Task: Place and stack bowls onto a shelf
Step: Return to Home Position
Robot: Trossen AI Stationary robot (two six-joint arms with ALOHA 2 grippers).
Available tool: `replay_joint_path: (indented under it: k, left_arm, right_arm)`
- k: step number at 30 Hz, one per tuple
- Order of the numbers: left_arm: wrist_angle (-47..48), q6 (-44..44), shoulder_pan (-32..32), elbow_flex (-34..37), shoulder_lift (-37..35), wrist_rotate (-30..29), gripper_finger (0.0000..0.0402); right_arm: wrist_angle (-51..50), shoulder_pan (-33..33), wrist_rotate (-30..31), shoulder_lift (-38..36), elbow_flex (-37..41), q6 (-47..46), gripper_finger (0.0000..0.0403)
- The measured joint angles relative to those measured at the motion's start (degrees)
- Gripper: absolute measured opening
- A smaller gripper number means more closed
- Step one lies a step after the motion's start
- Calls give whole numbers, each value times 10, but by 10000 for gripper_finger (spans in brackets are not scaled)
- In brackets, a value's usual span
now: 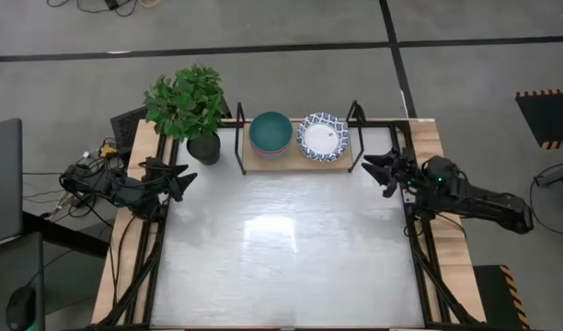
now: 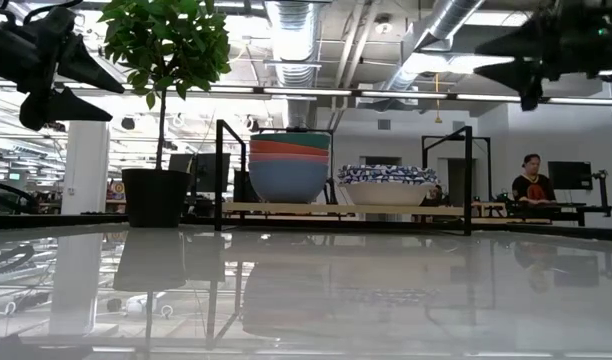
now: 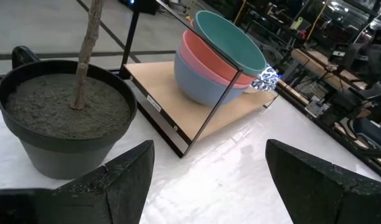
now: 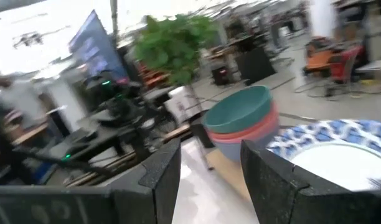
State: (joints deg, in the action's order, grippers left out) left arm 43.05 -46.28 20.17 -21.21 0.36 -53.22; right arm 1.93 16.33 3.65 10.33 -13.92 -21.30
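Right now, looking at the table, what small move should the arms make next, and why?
Probably just draw both arms back to rest. Every bowl in view sits on the shelf: the teal-topped stack beside the patterned bowls. No bowl lies on the table, and the left fingers and right fingers are open, holding nothing, at the table's sides.
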Motion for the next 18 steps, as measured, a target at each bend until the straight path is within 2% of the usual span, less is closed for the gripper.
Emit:
replay_joint_path:
  k: [3,10,18]
  left_arm:
    - [0,0,0,0,0,1,293]
    - [0,0,0,0,0,1,293]
    - [0,7,0,0,0,2,293]
  right_arm:
    - [3,-36,68,-28,32,-14,192]
    - [19,-124,161,-62,82,-7,192]
    - [43,-183,161,-64,128,55,192]
